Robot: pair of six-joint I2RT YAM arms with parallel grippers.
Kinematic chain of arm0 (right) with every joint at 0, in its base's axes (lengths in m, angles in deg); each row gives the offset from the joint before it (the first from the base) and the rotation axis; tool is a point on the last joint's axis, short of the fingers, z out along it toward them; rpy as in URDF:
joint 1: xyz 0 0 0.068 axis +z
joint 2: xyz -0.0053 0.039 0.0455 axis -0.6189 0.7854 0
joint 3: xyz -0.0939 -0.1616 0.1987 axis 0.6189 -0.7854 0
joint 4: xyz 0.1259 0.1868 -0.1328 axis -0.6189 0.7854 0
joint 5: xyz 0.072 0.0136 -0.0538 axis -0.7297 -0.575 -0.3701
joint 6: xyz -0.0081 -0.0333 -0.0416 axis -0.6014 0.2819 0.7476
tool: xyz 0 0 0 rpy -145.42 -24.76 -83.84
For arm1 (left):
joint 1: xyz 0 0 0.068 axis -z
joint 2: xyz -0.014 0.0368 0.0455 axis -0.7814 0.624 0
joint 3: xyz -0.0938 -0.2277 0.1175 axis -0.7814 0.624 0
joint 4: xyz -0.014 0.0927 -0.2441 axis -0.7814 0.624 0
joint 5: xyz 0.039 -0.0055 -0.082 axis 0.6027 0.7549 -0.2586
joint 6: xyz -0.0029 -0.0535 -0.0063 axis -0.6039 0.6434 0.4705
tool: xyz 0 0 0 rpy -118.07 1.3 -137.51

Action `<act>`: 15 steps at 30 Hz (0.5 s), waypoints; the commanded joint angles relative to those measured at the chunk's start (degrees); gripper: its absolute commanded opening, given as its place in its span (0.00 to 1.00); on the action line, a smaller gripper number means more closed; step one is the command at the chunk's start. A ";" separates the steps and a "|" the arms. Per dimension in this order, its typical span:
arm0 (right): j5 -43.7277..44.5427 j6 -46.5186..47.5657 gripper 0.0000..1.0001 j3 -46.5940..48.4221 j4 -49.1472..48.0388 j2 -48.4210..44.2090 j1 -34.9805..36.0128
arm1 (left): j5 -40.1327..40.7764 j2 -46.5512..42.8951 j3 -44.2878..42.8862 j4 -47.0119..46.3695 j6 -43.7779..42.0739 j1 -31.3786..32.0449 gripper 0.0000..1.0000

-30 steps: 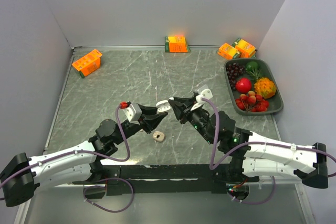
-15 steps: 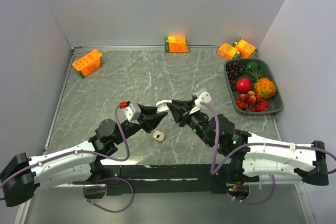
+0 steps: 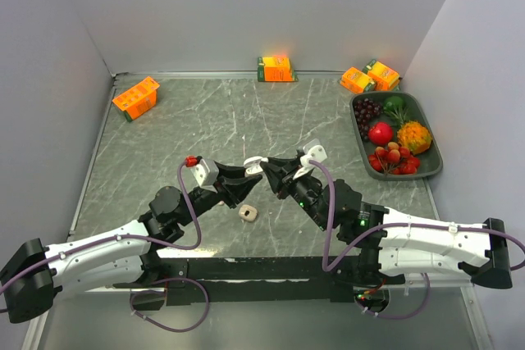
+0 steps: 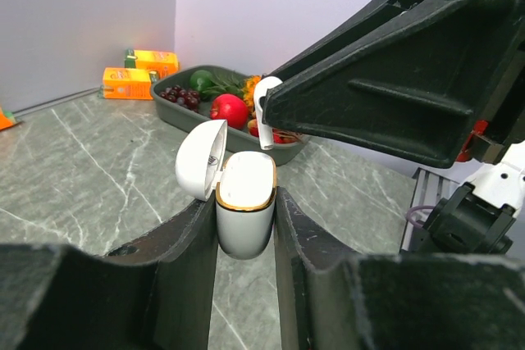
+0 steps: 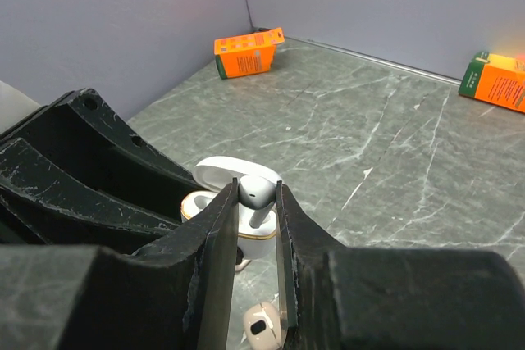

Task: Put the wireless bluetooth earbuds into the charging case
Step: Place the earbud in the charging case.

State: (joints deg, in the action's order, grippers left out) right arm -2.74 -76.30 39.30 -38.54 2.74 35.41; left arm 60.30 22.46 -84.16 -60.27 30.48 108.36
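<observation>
Now right fingers [image 5: 215, 243], pinching an earbud [image 5: 256, 193], have moved in just above the open charging case [image 4: 244, 215] the left fingers [image 4: 189, 243] clamp; insertion looks imminent.

white earbud [image 4: 266, 111], gold-rimmed case [image 4: 244, 212], marbled grey table [image 3: 205, 120]

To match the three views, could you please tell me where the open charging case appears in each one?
Top external: charging case at centre, where the arm tips meet.
Left wrist: charging case lower centre, lid open, clamped by the left gripper.
Right wrist: charging case left of centre, behind the fingers.
Shared landmark: the right gripper holding an earbud over it.
</observation>
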 commanded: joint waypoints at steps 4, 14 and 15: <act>1.31 -0.71 0.00 -0.25 -3.02 0.37 0.53 | 0.38 0.34 -1.66 -3.67 3.15 -0.11 0.01; 0.61 -2.29 0.00 -0.42 -1.53 0.55 0.53 | 0.47 -0.19 -1.84 -3.50 3.41 -0.10 0.01; 0.43 -2.38 0.00 -0.42 -1.44 0.63 0.53 | 0.38 -0.19 -1.84 -3.50 3.41 -0.19 0.01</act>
State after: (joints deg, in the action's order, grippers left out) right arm -2.37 -77.37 39.30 -38.94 3.53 35.41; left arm 60.30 22.60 -84.16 -60.64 33.04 108.36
